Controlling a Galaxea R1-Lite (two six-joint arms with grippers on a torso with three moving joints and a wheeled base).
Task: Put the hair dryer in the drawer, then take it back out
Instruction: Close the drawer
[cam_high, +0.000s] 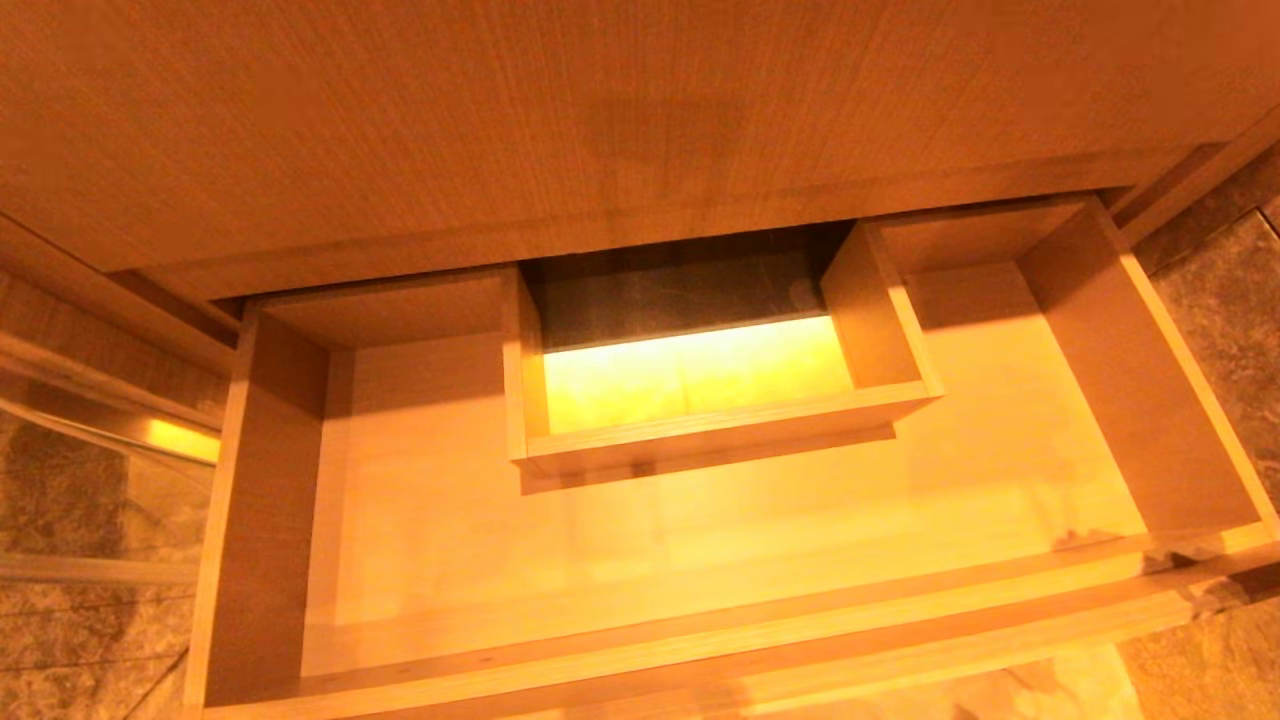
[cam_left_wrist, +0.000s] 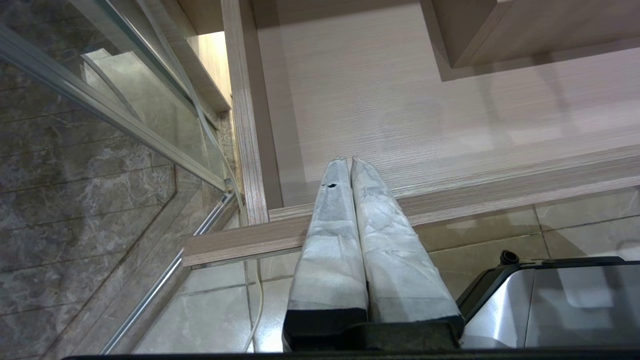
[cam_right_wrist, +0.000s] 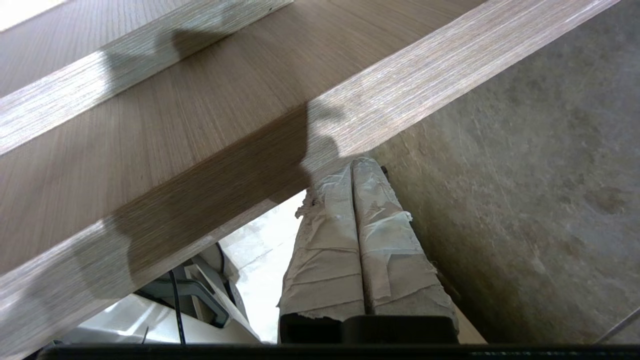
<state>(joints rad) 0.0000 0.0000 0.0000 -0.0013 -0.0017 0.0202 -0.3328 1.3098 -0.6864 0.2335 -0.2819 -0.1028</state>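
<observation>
Drawer (cam_high: 700, 560) stood pulled open, floor bare, boxed cutout (cam_high: 700, 400) at its back edge. Right gripper (cam_right_wrist: 351, 162) was pressed closed, holding nothing, just under the drawer's front corner. Left gripper (cam_left_wrist: 350, 160) was closed and empty, above the front edge.

The wide shallow light wood-grain drawer (cam_high: 640, 560) shows pale beige with fine straight streaks, its side walls a darker tan. Its boxed rectangular cutout (cam_high: 700, 420) frames a bright yellow glow below a dark grey marbled strip. The taller plain wood panel (cam_high: 560, 130) is warm brown. The grey-brown marbled stone tiles (cam_left_wrist: 75, 190) carry pale veins. Both grippers' fingers (cam_left_wrist: 345, 235) (cam_right_wrist: 350, 240) are wrapped in off-white tape on black bases.
</observation>
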